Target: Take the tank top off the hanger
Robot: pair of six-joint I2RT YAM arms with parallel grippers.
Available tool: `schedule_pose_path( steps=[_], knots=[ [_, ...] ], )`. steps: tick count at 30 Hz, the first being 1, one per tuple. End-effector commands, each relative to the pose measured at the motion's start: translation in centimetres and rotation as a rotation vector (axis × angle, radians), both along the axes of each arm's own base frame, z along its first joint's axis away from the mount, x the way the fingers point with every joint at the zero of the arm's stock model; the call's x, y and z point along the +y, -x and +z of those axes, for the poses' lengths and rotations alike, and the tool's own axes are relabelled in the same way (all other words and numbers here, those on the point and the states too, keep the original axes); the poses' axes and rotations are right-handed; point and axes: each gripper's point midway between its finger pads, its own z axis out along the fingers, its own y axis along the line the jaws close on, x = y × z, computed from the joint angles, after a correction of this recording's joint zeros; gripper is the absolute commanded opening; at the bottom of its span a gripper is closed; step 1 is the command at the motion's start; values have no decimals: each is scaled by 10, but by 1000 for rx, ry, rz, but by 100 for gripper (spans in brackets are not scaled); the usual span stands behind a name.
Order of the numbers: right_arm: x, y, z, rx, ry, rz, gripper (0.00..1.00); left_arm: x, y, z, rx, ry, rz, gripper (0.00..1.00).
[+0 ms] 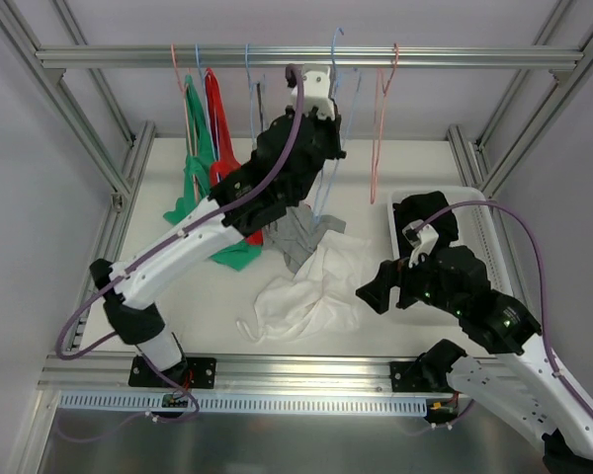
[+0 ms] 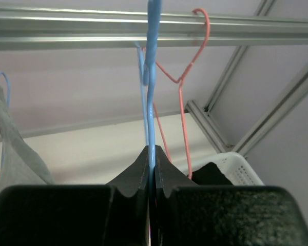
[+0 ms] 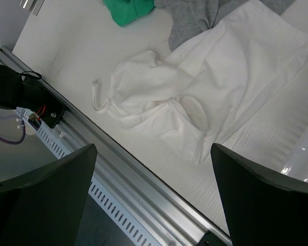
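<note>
Raised high, the left gripper [image 2: 151, 156] clenches a blue hanger [image 2: 151, 102].
The hanger's lower wire shows below it; the right gripper [image 3: 153, 154] gapes over the white tank top [image 3: 143, 87].

So up top there's a silver aluminium rail [image 1: 128, 57] running across the whole frame. An empty pink wire hanger [image 2: 180, 81] is hooked on it toward the right. Over on the left, a green top [image 1: 200, 158] and a red top [image 1: 217, 118] hang side by side, and the green one's bottom end bunches up on the white table [image 1: 425, 168]. A white plastic basket with slotted walls [image 1: 469, 197] sits by the right edge. Along the near edge there's a white slotted cable duct [image 1: 277, 402] just below another aluminium bar.
</note>
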Motion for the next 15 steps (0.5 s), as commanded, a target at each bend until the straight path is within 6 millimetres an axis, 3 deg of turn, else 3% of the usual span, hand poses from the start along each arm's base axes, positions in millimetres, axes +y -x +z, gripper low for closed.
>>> schedule_pose_path(
  steps=[1,2,3,4,5,7,8,10,11,12,15],
  knots=[
    [-5,6,24,-58,-47,-3,99,-7,-22,-22,132,-143,-50,0],
    [-6,7,25,-62,-52,-7,100,-19,-31,-30,141,-163,-69,0],
    [-8,9,25,-59,-52,-7,99,-16,-38,-15,121,-137,-65,0],
    [-9,9,27,-63,-54,-10,99,-19,-44,-15,120,-133,-75,0],
    [-11,11,29,-71,-58,-11,100,-27,-54,-24,132,-144,-86,0],
    [-15,15,29,-70,-54,-10,99,-32,-65,-21,124,-126,-122,0],
    [-17,17,31,-79,-58,-12,99,-42,-75,-35,138,-144,-129,0],
    [-19,19,31,-82,-63,-15,99,-49,-83,-26,96,-155,-140,0],
    [-19,21,31,-85,-65,-10,99,-59,-94,-40,105,-176,-135,0],
    [-19,21,30,-82,-62,-9,99,-58,-97,-32,86,-157,-124,0],
    [-19,21,26,-74,-56,-3,100,-61,-112,-47,110,-146,-96,0]
  ],
)
